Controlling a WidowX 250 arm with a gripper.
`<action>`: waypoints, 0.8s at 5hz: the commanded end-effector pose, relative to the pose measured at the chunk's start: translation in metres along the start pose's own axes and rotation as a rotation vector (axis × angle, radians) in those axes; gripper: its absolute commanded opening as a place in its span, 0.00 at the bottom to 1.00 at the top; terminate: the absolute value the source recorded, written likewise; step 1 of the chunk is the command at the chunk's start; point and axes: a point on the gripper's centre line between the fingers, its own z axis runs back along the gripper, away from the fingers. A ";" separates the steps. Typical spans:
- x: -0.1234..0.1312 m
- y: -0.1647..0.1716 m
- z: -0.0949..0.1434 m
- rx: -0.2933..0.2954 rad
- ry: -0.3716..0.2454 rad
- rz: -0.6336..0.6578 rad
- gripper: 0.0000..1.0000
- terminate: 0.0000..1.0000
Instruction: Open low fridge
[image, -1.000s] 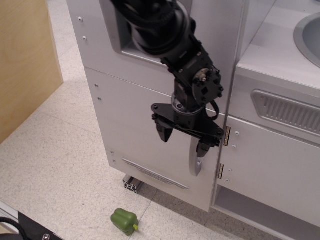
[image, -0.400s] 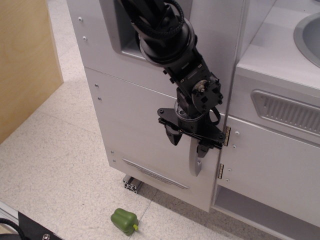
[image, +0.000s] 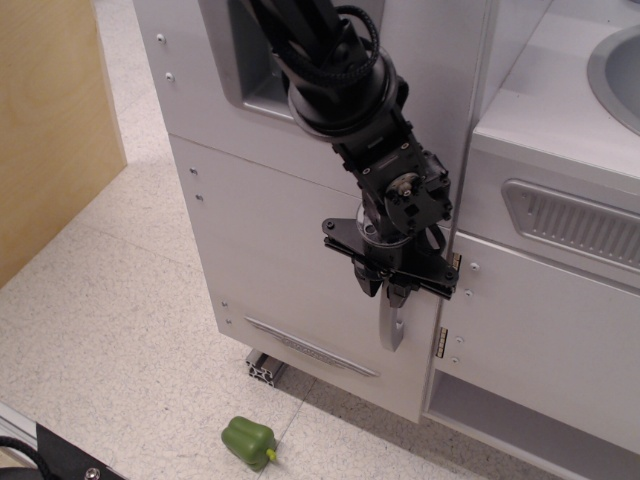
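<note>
The fridge door (image: 285, 255) stands shut, flush with the cabinet front, its embossed strip (image: 310, 347) low on the panel. Its silver handle (image: 389, 325) runs down the door's right edge, next to the brass hinges (image: 442, 342) of the white door (image: 540, 330). The gripper (image: 384, 288) hangs on the upper part of the handle, fingers drawn close together around it, seemingly gripping it. A green pepper (image: 248, 441) lies on the floor below the door's left corner
</note>
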 end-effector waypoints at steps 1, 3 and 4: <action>-0.037 0.012 0.018 0.028 0.025 -0.058 0.00 0.00; -0.062 0.050 0.069 0.026 0.056 -0.114 1.00 0.00; -0.057 0.063 0.103 0.048 0.034 -0.092 1.00 0.00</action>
